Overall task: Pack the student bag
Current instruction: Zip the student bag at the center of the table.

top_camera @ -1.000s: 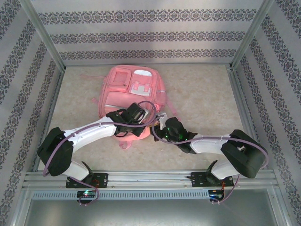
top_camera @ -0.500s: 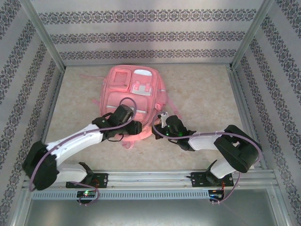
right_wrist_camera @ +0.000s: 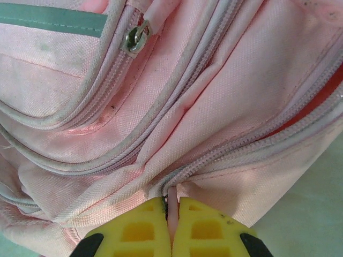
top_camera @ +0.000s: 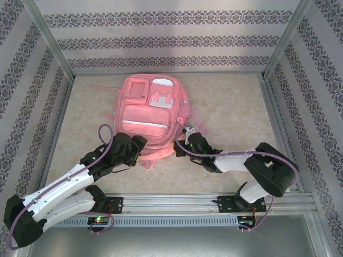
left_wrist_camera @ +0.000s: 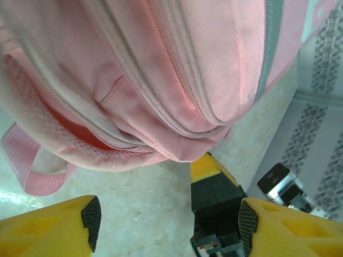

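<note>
Student bag flat on table, right gripper tight on its zipper pull, left gripper wide.

Loads of bare bench can be found to the right of the student bag. Its near edge is crowded by the left tool and right tool.

**Where my three cameras sit**

My overhead camera sits above and behind the arm bases and faces down and forward over the whole surface. The left wrist camera looks from low and close, past the left claw, at the near end of the backpack. The right wrist camera is closer, right against the zips. All three share that near end.
</note>
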